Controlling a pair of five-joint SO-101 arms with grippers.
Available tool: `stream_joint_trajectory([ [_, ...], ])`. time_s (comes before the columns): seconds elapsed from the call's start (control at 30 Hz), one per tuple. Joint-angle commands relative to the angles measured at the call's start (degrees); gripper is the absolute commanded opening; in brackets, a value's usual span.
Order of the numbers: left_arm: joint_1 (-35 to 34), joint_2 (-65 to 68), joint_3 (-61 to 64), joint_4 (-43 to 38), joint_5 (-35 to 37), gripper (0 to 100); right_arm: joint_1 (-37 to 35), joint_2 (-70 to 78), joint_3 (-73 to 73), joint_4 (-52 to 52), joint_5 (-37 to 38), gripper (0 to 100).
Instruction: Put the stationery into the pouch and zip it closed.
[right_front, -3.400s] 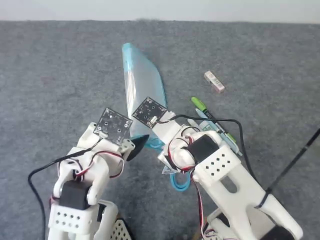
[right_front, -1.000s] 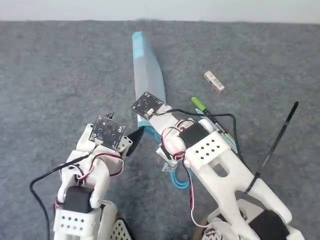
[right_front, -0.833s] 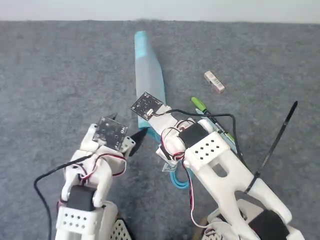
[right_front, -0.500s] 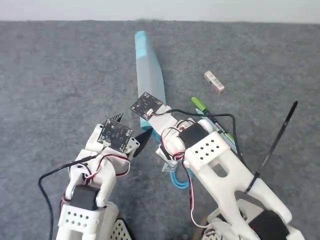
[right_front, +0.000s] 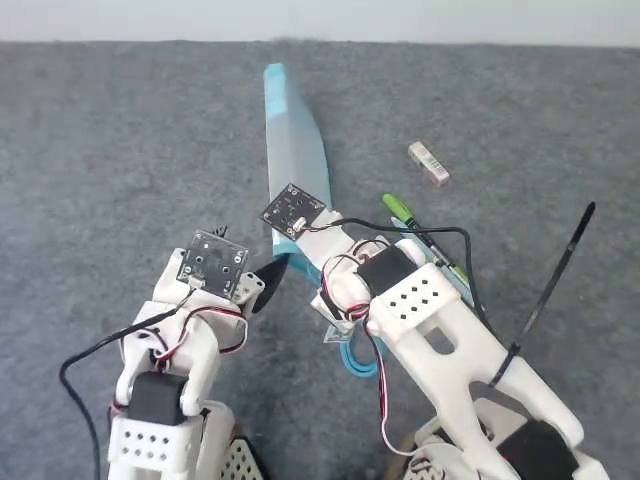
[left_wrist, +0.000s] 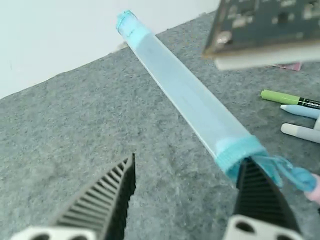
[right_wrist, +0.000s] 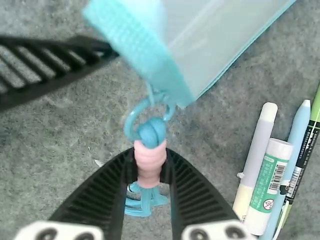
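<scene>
The pink pull bead (right_wrist: 149, 172) of the translucent blue pouch (right_front: 296, 150) is clamped by the right gripper (right_wrist: 149, 152); the fingers of the left gripper (left_wrist: 189, 165) are spread apart.

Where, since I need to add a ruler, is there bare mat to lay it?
Free: the mat left of the pouch, beyond the left arm; also the far right, past the eraser. Crowded: between pouch and pens, where the right gripper clamps the zip pull.

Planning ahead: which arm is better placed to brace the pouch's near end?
Left: the left hand, open, is beside the pouch's end; the right hand is shut on the pink zipper pull.
</scene>
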Motion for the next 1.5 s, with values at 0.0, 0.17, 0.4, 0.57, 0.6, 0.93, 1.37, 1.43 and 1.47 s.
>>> stream_joint_trajectory([
  [0.0, -0.7, -0.44, -3.47, -1.67, 0.53, 31, -0.66, -2.33, -0.53, -0.57, 0.7, 0.7],
  [0.17, -0.79, -0.44, -3.74, -1.76, 0.44, 31, -3.38, -2.33, -0.44, -0.66, 0.53, 0.7],
  [0.4, -0.26, -0.44, -1.63, -6.68, -0.7, 31, -4.35, -2.33, -0.44, -0.75, 0.26, 0.7],
  [0.57, -0.26, -0.35, 1.1, -9.93, -0.26, 27, -4.53, -2.33, 0.44, -1.27, 0.35, 0.7],
  [0.6, -0.18, -0.35, 1.45, -10.55, -0.26, 26, -5.14, -2.33, 0.88, -1.63, 0.44, 0.7],
  [0.93, 4.57, -0.35, 3.38, -11.16, 0.26, 19, -9.54, -2.51, 2.99, -2.68, 0.7, 0.7],
  [1.37, -11.78, -0.09, 2.33, -10.99, 9.93, 12, -3.12, -2.77, 5.36, -2.59, 0.79, 0.8],
  [1.43, -10.9, -0.35, 2.42, -8.53, 9.93, 12, -1.36, -2.86, 5.36, -2.86, 0.79, 1.3],
  [1.47, -10.73, -0.35, 2.42, -7.65, 10.02, 12, -0.75, -2.95, 5.27, -2.95, 0.79, 2.8],
])
